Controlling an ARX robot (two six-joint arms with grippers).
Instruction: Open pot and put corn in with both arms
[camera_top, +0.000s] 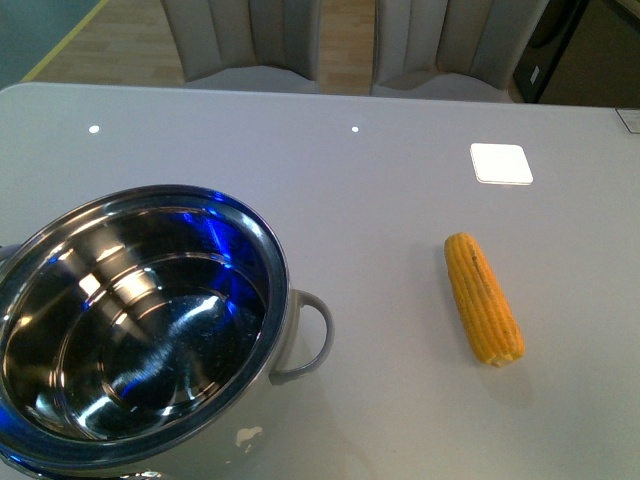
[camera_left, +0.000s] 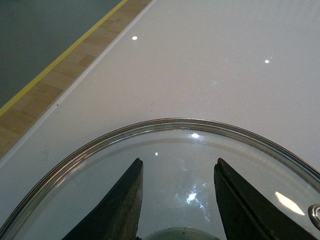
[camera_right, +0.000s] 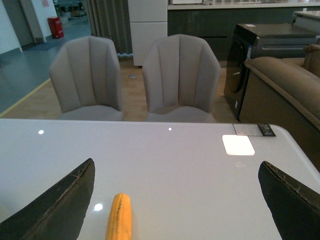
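Between the left claw's (camera_left: 178, 161) dark fingers (camera_left: 120, 205) sits the round knob (camera_left: 180, 234) of the glass lid (camera_left: 235, 145). The knob fills the gap from one finger to the other, but this claw is opening, not clenched on the lid by its knob. The lid's metal rim curves out ahead of the fingertips over bare table (camera_left: 200, 65). Whether it hangs clear of the table or rests on it, I cannot tell. The glass is level and off to the side, away from the pot's mouth.

The pot (camera_top: 283, 270) stands uncovered with nothing inside, its grey loop handle (camera_top: 312, 335) facing the corn's side. Neither claw shows in the front view, so the pot's place relative to them is unclear.

The right claw (camera_right: 176, 165) is spread wide and empty. The corn (camera_right: 119, 219) lies on the table just ahead of it, nearer one finger than the other, with its length pointing away from the claw. That wide spread suits a cob lying loose, though the claw probably needs to centre over it before closing. The opening step seems done; the corn is not yet picked up.
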